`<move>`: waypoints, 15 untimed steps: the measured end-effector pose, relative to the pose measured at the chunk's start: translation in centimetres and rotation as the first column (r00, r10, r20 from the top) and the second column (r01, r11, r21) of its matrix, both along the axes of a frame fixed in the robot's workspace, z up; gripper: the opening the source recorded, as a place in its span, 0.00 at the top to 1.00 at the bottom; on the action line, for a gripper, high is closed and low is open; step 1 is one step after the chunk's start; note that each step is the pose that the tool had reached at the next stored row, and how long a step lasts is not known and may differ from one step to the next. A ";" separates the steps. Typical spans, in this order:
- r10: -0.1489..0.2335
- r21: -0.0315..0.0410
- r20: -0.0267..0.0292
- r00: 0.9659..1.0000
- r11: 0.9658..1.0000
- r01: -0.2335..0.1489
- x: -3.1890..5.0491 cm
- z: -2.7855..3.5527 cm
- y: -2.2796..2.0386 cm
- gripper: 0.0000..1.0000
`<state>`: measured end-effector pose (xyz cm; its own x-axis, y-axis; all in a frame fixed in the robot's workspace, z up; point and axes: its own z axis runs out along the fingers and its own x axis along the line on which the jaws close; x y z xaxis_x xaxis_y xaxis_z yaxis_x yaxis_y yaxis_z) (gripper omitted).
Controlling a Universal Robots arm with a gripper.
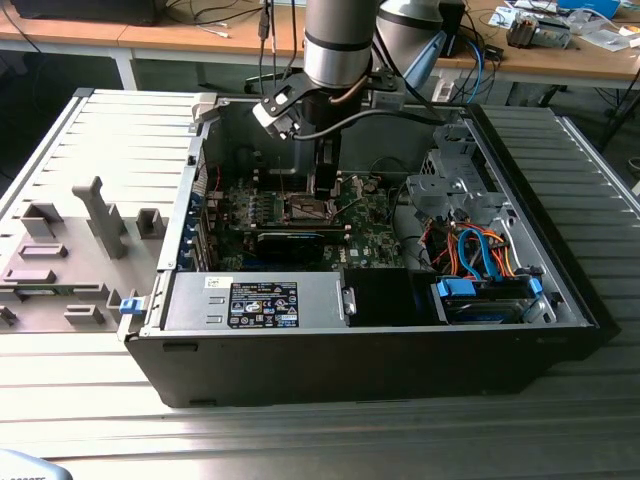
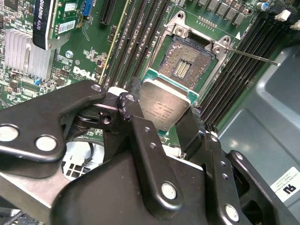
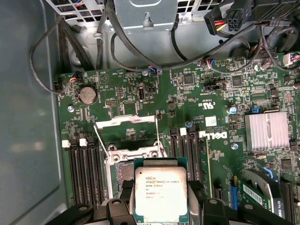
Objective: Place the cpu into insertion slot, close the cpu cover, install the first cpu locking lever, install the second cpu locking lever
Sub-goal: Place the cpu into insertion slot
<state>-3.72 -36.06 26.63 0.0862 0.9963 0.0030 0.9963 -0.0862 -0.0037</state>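
We are on the first step: our claw (image 2: 164,108) pinches the cpu (image 3: 161,194) by its edges, close over the bare slot (image 2: 185,65), cover (image 3: 125,120) raised. We judge that seating calls for squaring chip to slot.

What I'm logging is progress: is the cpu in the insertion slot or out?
Out. The gripper holds the cpu by its edges, clear of the insertion slot, whose contact field lies bare.

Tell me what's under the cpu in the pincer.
The open insertion slot on the green circuit board; its contact field shows past the cpu, the near edge is covered.
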 end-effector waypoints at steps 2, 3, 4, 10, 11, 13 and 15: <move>0.000 0.000 0.000 1.000 1.000 0.000 0.00 -0.19 0.00 0.46; 0.000 0.000 0.000 1.000 1.000 0.000 0.00 -0.21 0.00 0.46; 0.000 0.000 0.000 1.000 1.000 0.000 0.00 -0.23 0.00 0.46; 0.000 0.000 0.000 1.000 1.000 0.000 0.00 -0.34 0.00 0.46; 0.000 0.000 0.000 1.000 1.000 0.000 0.00 -0.37 0.00 0.46; 0.000 0.000 0.000 1.000 1.000 0.000 0.00 -0.39 0.00 0.46; 0.000 0.000 0.000 1.000 1.000 0.000 0.00 -0.42 0.00 0.46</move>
<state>-3.72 -36.06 26.21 0.0862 0.9963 0.0030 0.9963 -0.0862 -0.0037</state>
